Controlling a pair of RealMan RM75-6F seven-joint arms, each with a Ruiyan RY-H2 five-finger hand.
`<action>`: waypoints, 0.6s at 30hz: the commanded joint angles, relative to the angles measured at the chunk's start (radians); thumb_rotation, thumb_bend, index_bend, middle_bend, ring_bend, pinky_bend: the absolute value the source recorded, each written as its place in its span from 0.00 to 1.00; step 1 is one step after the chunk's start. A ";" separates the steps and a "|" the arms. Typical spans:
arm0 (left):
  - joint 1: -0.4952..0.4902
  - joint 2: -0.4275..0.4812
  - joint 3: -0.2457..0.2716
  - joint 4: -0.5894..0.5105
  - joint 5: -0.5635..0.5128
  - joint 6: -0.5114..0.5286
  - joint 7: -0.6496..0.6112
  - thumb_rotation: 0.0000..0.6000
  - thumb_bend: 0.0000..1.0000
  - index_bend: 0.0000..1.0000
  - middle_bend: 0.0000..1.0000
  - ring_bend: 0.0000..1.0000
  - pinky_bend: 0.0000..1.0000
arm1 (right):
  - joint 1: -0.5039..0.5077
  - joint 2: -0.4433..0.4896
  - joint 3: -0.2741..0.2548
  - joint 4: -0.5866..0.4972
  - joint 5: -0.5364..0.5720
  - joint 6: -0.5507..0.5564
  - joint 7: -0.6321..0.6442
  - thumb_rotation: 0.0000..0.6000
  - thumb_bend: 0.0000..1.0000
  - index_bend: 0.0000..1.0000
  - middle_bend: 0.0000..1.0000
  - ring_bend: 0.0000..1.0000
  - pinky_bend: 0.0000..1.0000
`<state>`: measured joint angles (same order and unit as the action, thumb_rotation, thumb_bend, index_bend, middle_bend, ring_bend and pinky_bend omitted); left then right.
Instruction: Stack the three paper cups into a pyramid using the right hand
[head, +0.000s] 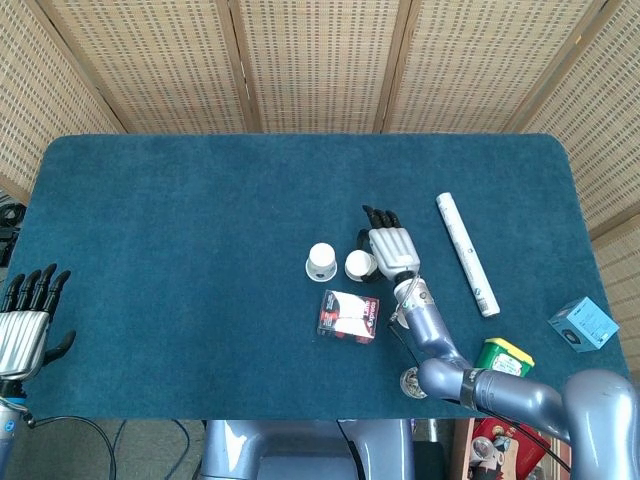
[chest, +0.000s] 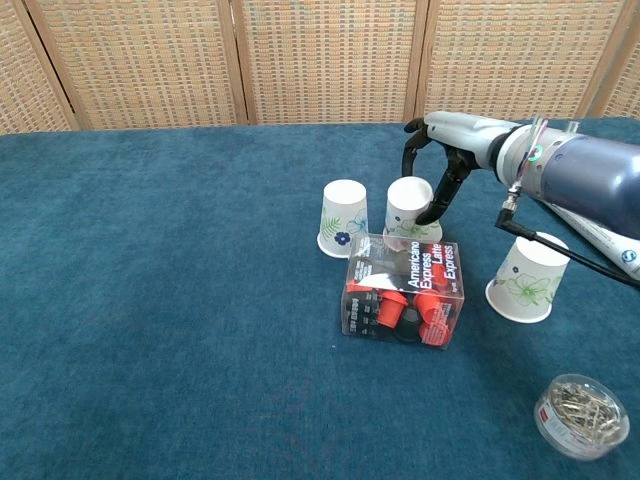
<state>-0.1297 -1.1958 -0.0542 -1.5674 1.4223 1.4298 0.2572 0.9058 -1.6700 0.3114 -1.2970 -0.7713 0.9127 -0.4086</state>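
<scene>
Gripping the middle cup (chest: 410, 211), the right hand (chest: 437, 160) sets it just right of the left cup (chest: 343, 217). Base nearly paired; the third cup (chest: 528, 277), near right, remains unstacked

Overhead head view — low chest (nearer)

The right arm reached toward 11 o'clock, its right hand (head: 392, 249) knuckles-up with dark fingers (chest: 437, 195) curled downward. At 8 o'clock, the left hand (head: 24, 327) lay idle, its fingers straight and apart.
</scene>
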 joint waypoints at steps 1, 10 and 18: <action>-0.002 -0.002 -0.001 0.001 -0.003 -0.003 0.002 1.00 0.31 0.00 0.00 0.00 0.00 | 0.004 -0.006 0.001 0.008 -0.002 -0.004 0.005 1.00 0.04 0.54 0.00 0.00 0.00; -0.004 -0.004 0.000 0.002 -0.006 -0.006 0.004 1.00 0.31 0.00 0.00 0.00 0.00 | 0.010 -0.012 -0.005 0.018 0.014 -0.020 -0.002 1.00 0.04 0.38 0.00 0.00 0.00; -0.004 -0.005 0.002 0.001 -0.001 -0.003 0.005 1.00 0.31 0.00 0.00 0.00 0.00 | 0.005 -0.002 -0.014 -0.001 -0.005 -0.006 -0.001 1.00 0.04 0.22 0.00 0.00 0.00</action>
<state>-0.1338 -1.2004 -0.0526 -1.5665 1.4212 1.4272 0.2622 0.9117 -1.6731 0.2975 -1.2958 -0.7751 0.9048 -0.4105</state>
